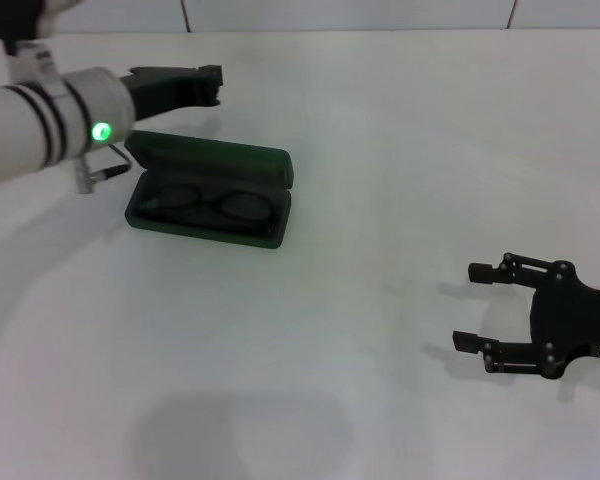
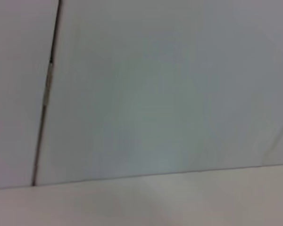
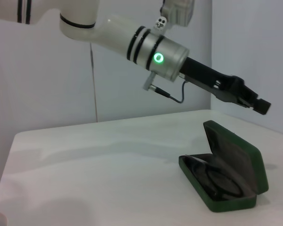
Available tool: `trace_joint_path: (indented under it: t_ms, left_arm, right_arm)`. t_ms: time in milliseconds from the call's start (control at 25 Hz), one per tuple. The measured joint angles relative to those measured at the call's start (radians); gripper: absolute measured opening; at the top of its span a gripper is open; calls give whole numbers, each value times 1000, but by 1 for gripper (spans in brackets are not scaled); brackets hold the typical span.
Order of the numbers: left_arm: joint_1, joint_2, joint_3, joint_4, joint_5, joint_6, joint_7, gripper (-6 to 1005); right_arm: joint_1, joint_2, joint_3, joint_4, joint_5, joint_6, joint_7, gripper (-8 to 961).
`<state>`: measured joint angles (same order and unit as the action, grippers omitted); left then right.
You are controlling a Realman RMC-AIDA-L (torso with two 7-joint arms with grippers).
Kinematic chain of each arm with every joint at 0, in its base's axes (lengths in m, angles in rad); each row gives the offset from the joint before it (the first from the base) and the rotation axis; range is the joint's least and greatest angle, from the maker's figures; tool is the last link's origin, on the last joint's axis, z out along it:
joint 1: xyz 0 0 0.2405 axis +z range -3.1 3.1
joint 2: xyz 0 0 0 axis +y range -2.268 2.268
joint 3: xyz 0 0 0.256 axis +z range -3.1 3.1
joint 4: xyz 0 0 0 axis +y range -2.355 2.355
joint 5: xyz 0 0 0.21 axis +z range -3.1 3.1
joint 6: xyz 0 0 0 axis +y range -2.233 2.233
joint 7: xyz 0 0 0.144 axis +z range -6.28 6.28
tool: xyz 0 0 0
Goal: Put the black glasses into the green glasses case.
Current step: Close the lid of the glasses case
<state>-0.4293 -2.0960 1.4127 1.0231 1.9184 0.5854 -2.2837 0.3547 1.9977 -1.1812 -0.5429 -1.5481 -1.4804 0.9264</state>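
White smooth counter [image 1: 380, 150] carries the hinged green case [image 1: 210, 190], lid up; glasses [image 1: 215, 205] lie inside. Left end effector [image 1: 212, 86] hovers above the case, apparently clenched. Right end effector [image 1: 472, 305] rests well apart, released.

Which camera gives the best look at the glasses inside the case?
The head view: the black glasses lie in the open green glasses case, both lenses showing. The right wrist view shows them side-on, partly hidden; the left wrist view shows none.

Left end effector [image 1: 212, 86] raised above open green glasses case [image 1: 210, 190], table [image 1: 400, 180] around bare
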Motion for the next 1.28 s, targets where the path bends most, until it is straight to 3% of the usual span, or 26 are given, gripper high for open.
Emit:
trace_joint_path:
  t_ms: [160,280,600,1040,1280]
  left_arm:
    - [0,-1,103,-22,73,-114,-89,3]
    - [-1,-2,125,-45,76,-143,-98,2]
    - [5,0,135,-58,71,-142,-97,3]
    - [62,4,136,-28,60,-95,-62,2]
    - [97,3,135,-24,-15,-93,21,3]
  right_arm:
    - [0,0,0,0,0,0,0,788]
    - [1,0,0,0,-1,1,0,788]
    - [1,-1,0,6,-2,2,-3,788]
    - [9,-1,-1,14,-3,2,-3,789]
    - [9,1,-3,14,-3,2,1,789]
